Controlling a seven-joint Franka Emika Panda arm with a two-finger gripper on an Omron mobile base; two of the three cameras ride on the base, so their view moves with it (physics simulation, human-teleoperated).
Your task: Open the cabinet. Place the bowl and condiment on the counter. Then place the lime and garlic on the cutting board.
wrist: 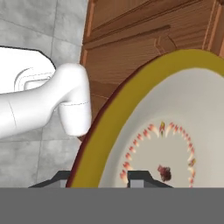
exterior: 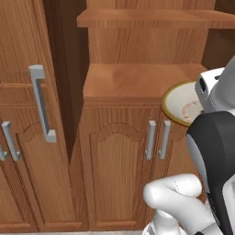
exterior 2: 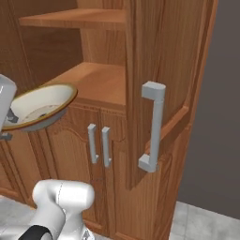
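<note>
The cabinet [exterior: 137, 78] stands open. My fingers [wrist: 100, 177] are clamped on the rim of the bowl [exterior 2: 40, 105], held in the air at 9 o'clock off the shelf edge. Remaining: set it on the tabletop, then condiment, lime, garlic.

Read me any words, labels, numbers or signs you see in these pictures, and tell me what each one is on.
None: no words, labels, numbers or signs to read.
The bowl carries a ring of small red and yellow marks with a dark red spot inside: a pattern, not text.
The cabinet doors and handles are blank.
</note>
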